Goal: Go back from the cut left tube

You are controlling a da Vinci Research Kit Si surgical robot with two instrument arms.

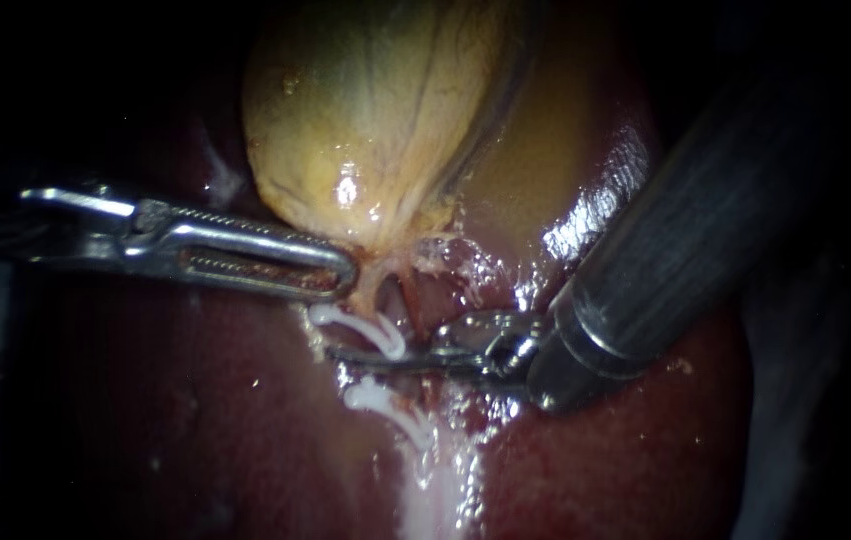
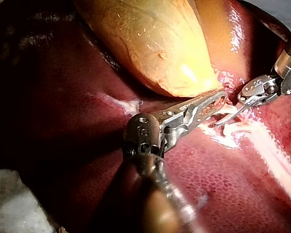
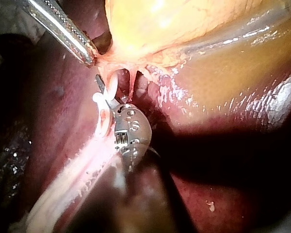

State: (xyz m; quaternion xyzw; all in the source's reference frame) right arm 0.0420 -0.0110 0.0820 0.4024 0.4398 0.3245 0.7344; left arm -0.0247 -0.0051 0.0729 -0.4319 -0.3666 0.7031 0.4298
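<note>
The yellow gallbladder [image 1: 375, 110] lies on the dark red liver [image 1: 195, 420]. My left instrument [image 1: 343, 272] comes in from the left, its slotted jaws shut on the gallbladder's narrow lower end. Below that end, two white clips [image 1: 365, 328] [image 1: 390, 405] sit on a pale tube. The thin blades of my right instrument [image 1: 345, 354] lie together in the gap between the two clips, with nothing held. The right wrist view shows the blade tip [image 3: 101, 83] beside a white clip [image 3: 104, 99]. In the left wrist view, my right instrument [image 2: 222, 121] sits just ahead of my left jaws [image 2: 220, 99].
My right instrument's thick dark shaft [image 1: 685, 210] crosses the liver from the upper right. A whitish strip of tissue [image 1: 435, 490] runs down from the lower clip. Wet red tissue [image 1: 445, 290] lies under the gallbladder's lower end.
</note>
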